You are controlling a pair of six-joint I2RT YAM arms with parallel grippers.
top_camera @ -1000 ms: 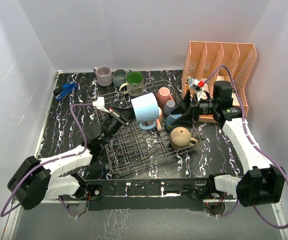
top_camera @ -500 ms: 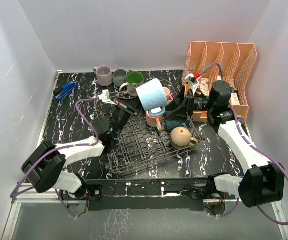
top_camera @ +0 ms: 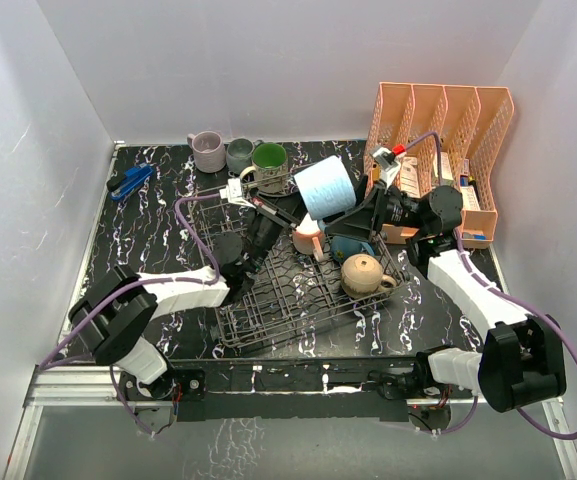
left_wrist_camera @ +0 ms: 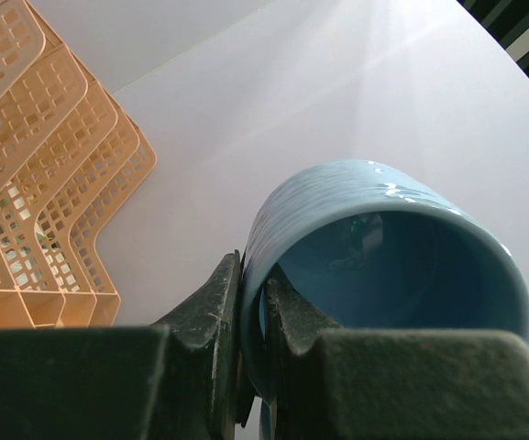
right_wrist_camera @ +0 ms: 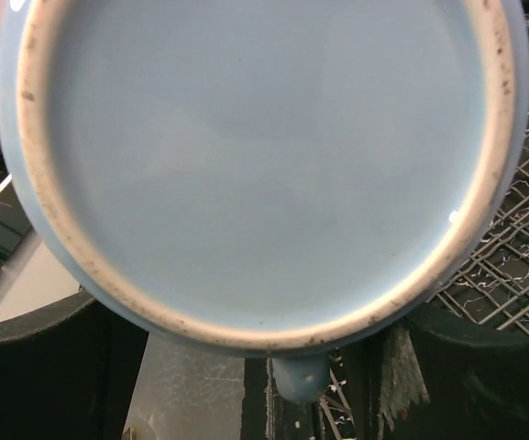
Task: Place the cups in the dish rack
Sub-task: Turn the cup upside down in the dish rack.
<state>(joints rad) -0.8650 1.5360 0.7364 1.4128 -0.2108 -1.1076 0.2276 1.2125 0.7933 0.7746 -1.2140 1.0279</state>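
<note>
Left gripper (left_wrist_camera: 250,286) clamps light blue ceramic mug (top_camera: 325,187) by its rim, upper centre, over dark wire dish rack (top_camera: 268,302). Right gripper (right_wrist_camera: 264,362) flanks the base, grip unclear.

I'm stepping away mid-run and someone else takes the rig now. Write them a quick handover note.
Left gripper: shut on the light blue mug at its rim, holding it in the air near the dish rack far edge.
Right gripper: at that mug's base, a finger each side; contact unclear.
Done: tan mug, peach mug and teal mug sit in the rack.
Left: the blue mug, plus mauve mug, grey mug and green-lined mug on the table behind the rack.
</note>
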